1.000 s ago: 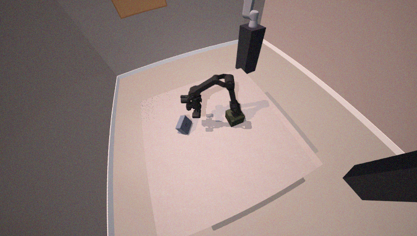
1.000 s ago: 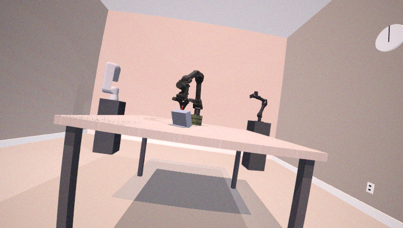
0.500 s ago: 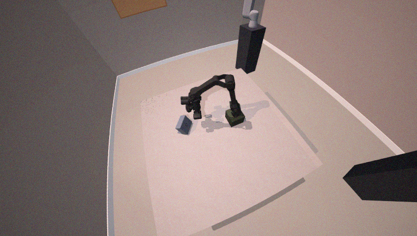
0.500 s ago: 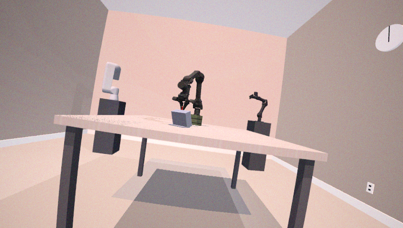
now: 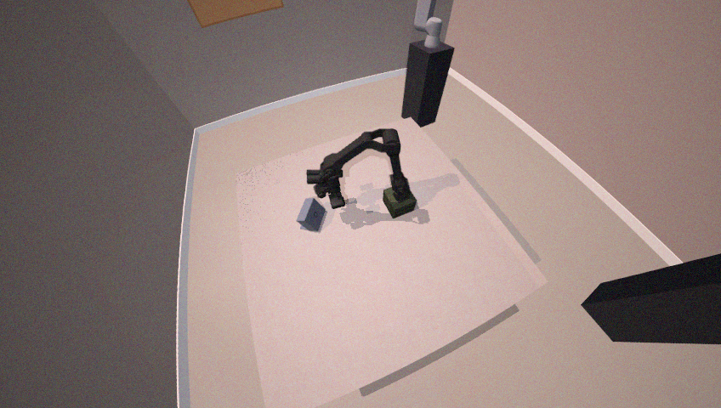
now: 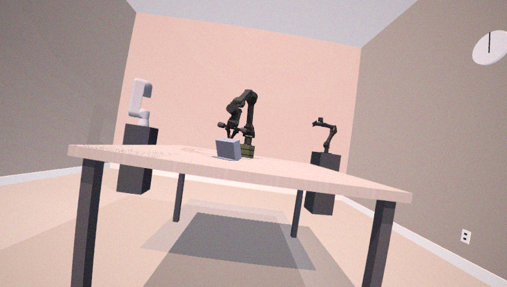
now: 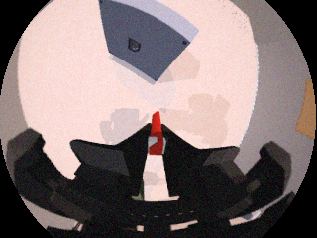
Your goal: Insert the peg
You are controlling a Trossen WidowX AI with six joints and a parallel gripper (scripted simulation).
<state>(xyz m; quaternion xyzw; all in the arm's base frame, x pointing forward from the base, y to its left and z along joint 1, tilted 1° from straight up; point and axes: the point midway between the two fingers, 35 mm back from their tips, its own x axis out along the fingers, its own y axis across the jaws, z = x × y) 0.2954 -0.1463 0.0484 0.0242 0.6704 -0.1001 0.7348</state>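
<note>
The red peg (image 7: 157,124) (image 6: 230,137) is held between the fingertips, with a grey-white patch on it. My gripper (image 7: 156,126) (image 6: 231,136) is shut on the peg, above the table and on the robot's side of the panel, touching neither as far as I can tell. The blue-grey sloped panel (image 5: 308,216) (image 6: 227,149) (image 7: 149,55) stands on the table. The dark hole (image 7: 134,45) (image 5: 315,214) shows in its face, with a flat-sided outline. In the wrist view the hole is ahead and slightly left of the peg. The hole is hidden in the exterior view.
The arm stands on a green base block (image 5: 399,203) (image 6: 247,150) on the pale table (image 5: 394,283) (image 6: 302,174). A small dark spot (image 7: 184,43) marks the panel near one corner. Other arms stand on dark pedestals (image 6: 137,159) (image 6: 321,181) beyond the table.
</note>
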